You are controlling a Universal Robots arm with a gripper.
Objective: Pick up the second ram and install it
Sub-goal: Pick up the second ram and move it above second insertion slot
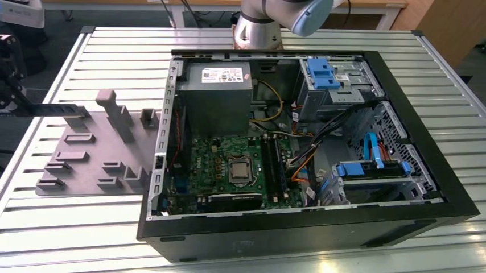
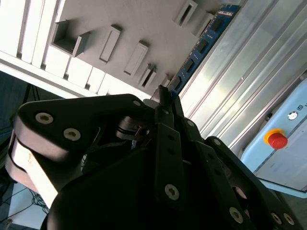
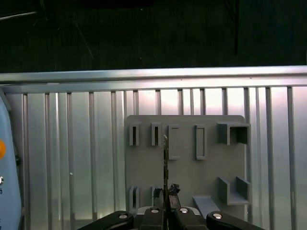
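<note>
The second ram (image 2: 202,42) is a thin blue-green stick with black chips, and my gripper (image 2: 165,98) is shut on one end of it. In the first wrist view the ram (image 3: 165,160) shows edge-on, rising from the gripper (image 3: 168,203) above the grey tray (image 3: 187,167). At the exterior view's left the ram (image 1: 65,107) hangs level over the tray's (image 1: 83,159) far corner, held by the gripper (image 1: 24,107) at the table's edge. The green motherboard (image 1: 220,165) lies in the open computer case (image 1: 304,227), well to the exterior view's right of the gripper.
Upright grey blocks (image 1: 120,116) stand on the tray close under the held stick. The case holds a grey power supply (image 1: 216,94), cables and blue drive brackets (image 1: 372,169). The arm's base (image 1: 256,31) stands behind the case. A box with a red button (image 2: 277,140) sits beside the table.
</note>
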